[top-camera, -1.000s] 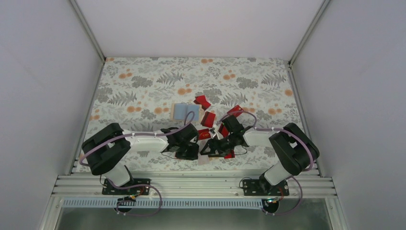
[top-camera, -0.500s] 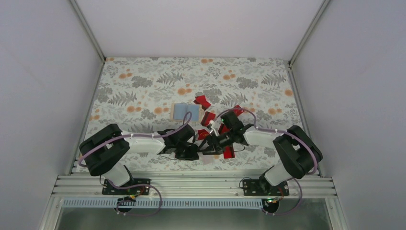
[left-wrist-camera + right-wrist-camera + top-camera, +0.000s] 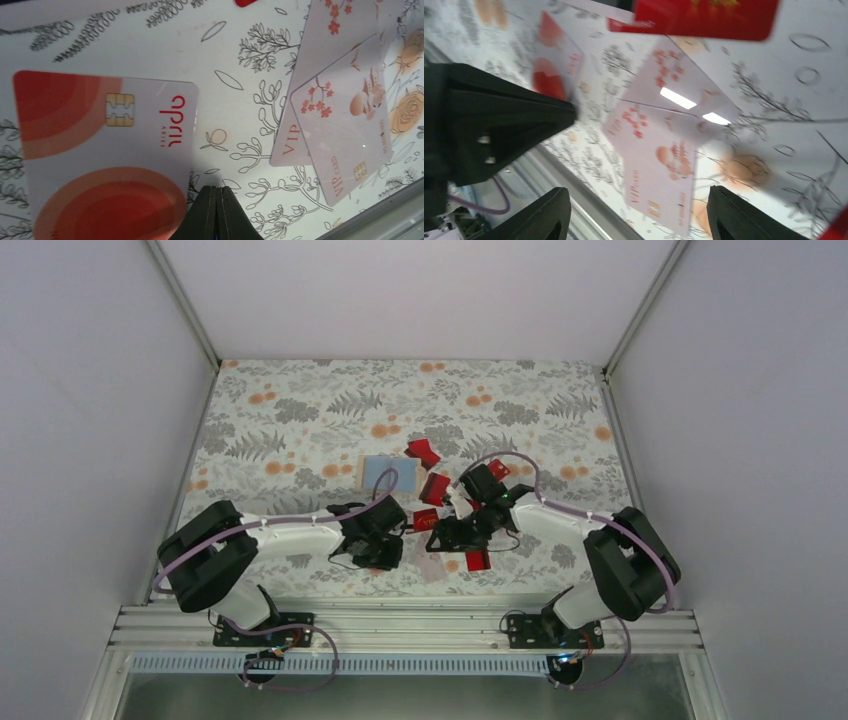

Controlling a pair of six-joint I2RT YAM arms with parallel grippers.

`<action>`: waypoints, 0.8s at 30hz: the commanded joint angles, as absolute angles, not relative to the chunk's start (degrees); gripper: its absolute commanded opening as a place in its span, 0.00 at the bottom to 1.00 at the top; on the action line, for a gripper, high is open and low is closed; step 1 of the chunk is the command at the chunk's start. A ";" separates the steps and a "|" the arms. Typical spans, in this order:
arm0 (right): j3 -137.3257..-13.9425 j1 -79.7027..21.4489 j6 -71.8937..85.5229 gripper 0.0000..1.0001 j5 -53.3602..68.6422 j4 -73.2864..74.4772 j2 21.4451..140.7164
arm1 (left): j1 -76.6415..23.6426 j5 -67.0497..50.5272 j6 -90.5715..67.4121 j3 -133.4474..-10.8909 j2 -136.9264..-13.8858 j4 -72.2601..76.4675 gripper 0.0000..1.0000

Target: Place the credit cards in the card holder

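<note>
- Below the right gripper (image 3: 638, 204), fingers spread, two overlapped VIP cards (image 3: 659, 160) lie diagonally.
- Beside them, the left gripper (image 3: 216, 202) is pinched shut, empty.
- Both have edged farther out than a second ago.

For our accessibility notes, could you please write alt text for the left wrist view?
The left gripper, shut and empty, points at a patterned tablecloth between a white-and-orange chip card and two overlapping pale pink cards.
</note>
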State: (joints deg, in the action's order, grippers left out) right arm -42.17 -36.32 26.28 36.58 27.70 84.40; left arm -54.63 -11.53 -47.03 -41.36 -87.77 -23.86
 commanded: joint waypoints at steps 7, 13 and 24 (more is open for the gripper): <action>-41.29 -34.77 30.48 0.72 31.15 26.15 84.11 | -53.08 -5.65 -42.21 -46.10 -88.51 -26.58 0.02; -41.19 -32.48 32.49 0.72 33.14 23.70 84.51 | -51.02 -6.71 -38.52 -50.39 -92.61 -27.39 0.02; -45.79 -29.29 32.87 0.72 32.79 23.11 87.75 | -42.55 -6.49 -28.91 -59.31 -95.39 -31.22 0.02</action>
State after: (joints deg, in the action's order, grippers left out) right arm -43.42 -30.63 32.34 32.99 24.29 86.74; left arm -44.97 -7.05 -35.07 -54.68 -93.10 -29.82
